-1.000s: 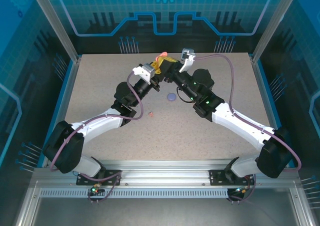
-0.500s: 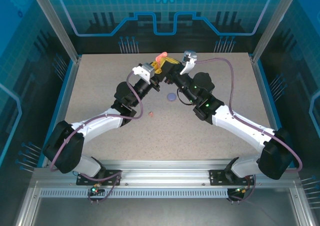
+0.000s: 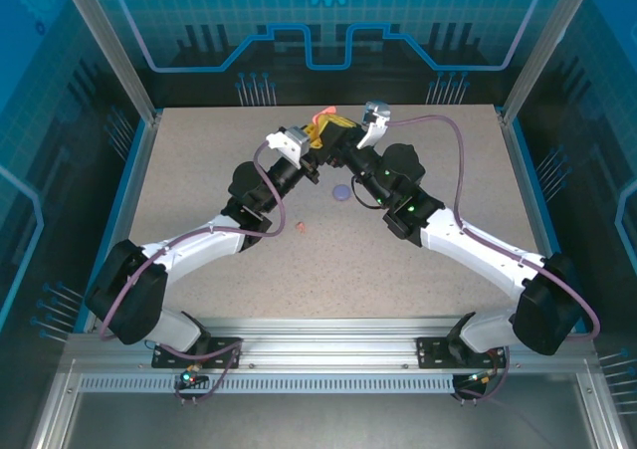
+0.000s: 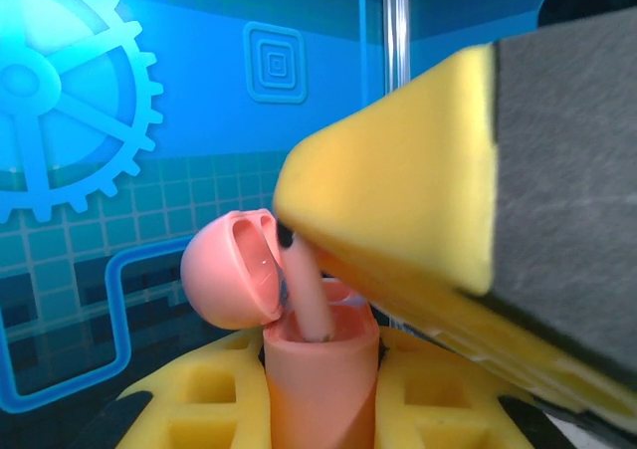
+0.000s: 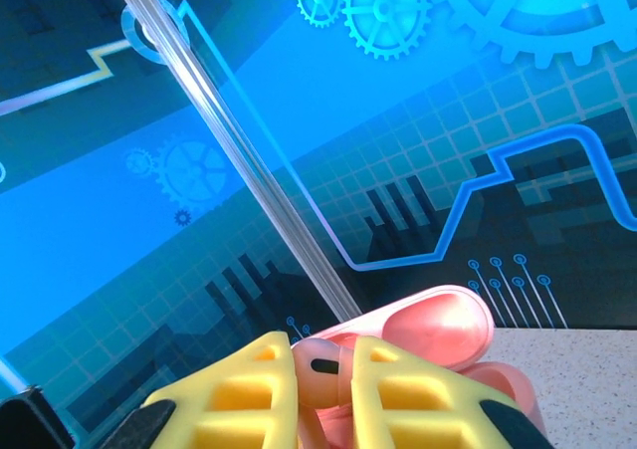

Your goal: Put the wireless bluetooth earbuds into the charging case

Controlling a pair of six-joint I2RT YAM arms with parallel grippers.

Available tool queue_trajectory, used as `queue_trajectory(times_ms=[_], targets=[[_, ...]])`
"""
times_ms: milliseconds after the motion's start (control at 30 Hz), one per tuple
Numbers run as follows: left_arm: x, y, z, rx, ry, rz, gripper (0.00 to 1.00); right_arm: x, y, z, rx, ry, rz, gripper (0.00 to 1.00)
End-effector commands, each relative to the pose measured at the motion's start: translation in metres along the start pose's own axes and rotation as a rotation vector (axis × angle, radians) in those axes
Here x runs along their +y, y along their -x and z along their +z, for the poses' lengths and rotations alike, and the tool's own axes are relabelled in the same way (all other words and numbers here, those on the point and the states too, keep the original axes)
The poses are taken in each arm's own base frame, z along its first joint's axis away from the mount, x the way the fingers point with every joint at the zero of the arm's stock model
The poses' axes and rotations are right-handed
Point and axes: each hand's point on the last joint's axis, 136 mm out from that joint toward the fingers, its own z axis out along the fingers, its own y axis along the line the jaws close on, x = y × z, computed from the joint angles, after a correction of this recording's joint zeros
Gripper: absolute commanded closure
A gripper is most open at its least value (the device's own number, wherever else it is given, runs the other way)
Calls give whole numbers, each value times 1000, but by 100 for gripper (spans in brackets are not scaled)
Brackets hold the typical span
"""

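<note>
Left tool (image 3: pixel 315 133) clamped on coral-orange plastic charging case (image 4: pixel 320 369) at far centre of speckled beige surface (image 3: pixel 199 190), round lid (image 4: pixel 234 270) flipped open to the left. Right tool (image 5: pixel 320 374) clamped on coral-orange stemmed earbud (image 4: pixel 311 305), stem pointing down into the case mouth. Small round purple item (image 3: pixel 341 192) lies on surface just near of both tools; tiny pink piece (image 3: pixel 302 227) lies nearer and to the left

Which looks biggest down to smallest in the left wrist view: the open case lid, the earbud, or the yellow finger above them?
Largest: yellow finger, though nearness to the camera inflates it.
Then: open case lid.
Smallest: earbud.
</note>
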Motion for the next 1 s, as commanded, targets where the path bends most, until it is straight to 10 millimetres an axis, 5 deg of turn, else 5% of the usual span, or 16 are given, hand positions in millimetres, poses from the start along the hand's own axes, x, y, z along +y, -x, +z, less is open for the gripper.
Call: queue_trajectory(times_ms=[0, 567, 967], targets=[[-10, 49, 0, -134, -43, -1, 100, -4, -4, 4, 6, -22, -2, 86], [-3, 59, -2, -153, -5, 9, 100, -13, -13, -9, 36, -39, -2, 85], [-6, 55, -1, -139, -18, -4, 100, -9, 1, 1, 39, -47, 34, 53]])
